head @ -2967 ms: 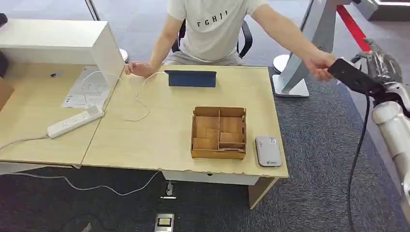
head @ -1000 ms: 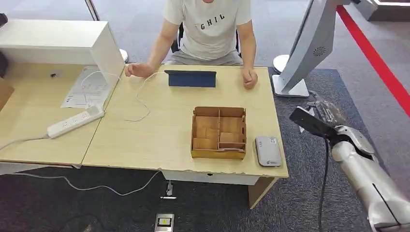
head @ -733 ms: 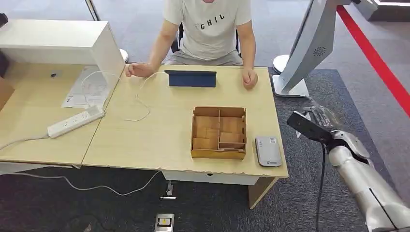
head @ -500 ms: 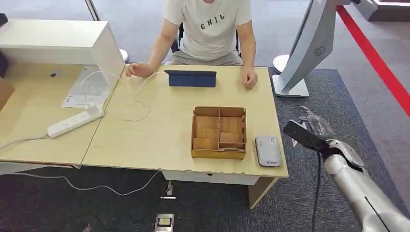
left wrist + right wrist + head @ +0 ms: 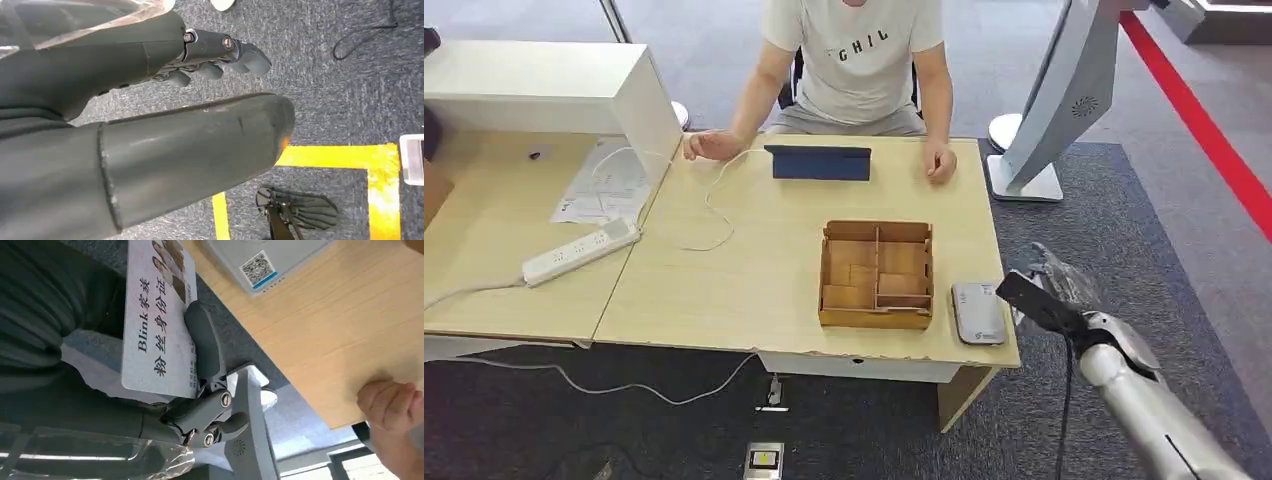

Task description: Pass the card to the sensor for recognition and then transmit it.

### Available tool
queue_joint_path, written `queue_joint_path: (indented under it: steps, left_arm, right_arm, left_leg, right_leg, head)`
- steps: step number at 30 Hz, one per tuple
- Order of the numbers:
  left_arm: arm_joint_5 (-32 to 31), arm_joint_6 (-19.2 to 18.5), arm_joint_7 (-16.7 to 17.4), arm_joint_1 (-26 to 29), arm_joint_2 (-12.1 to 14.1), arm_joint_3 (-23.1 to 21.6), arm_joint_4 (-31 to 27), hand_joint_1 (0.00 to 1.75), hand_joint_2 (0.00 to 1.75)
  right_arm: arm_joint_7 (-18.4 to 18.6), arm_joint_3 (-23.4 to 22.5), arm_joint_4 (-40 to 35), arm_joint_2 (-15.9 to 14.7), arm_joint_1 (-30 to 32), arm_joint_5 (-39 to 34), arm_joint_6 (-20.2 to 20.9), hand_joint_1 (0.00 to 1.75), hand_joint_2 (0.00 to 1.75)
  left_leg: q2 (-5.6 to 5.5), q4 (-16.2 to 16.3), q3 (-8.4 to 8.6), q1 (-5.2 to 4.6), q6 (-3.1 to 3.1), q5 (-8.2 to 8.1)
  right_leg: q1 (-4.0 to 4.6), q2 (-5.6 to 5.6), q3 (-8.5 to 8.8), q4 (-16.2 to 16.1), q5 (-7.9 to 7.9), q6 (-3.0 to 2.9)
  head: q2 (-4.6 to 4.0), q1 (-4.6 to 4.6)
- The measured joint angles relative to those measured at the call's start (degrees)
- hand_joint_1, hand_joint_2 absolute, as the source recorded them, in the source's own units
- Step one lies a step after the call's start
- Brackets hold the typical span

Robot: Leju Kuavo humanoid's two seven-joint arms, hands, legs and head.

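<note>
Head view: the right hand sits at the lower right of the frame, just off the counter's right edge and beside the grey sensor lying near that corner. Its fingers are dark and partly wrapped in clear film here. A wooden divided box stands left of the sensor, leaving only a narrow strip of bare wood between them. A person sits at the top centre, one fist resting on the far edge, well apart from the sensor.

Left wrist view: the left hand hangs over grey carpet with fingers extended, holding nothing.

Right wrist view: the card lies flat against the right hand, pinned by a finger across its printed face. It looks thin, light, stiff and probably slick, so a pinch well in from the edge seems safest. The sensor sits at the top of the frame on the counter, close to its edge, so the approach has open room from the carpet side
</note>
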Motion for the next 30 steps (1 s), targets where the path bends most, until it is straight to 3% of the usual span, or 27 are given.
queue_joint_path:
  steps: [13,30]
  left_arm:
    - [0.11,-0.11,-0.92,-0.09,0.0,-1.11,0.0,0.0,0.0]
    - [0.52,-0.11,-0.35,-0.45,0.0,-1.94,0.0,0.0,0.0]
  right_arm:
    - [2.89,0.07,-11.85,2.71,-1.0,1.99,3.13,1.75,1.75]
    - [-1.48,-0.04,-7.35,3.74,-4.42,3.08,1.38,1.75,1.75]
  left_leg:
    - [0.0,0.0,0.0,0.0,-0.02,0.02]
    - [-0.01,0.01,0.01,0.0,-0.02,0.02]
  right_leg:
    - [0.0,0.0,0.0,0.01,0.0,0.0]
    - [0.0,0.0,-0.01,0.0,0.0,0.0]
  head:
    - [0.0,0.0]
    - [0.0,0.02]
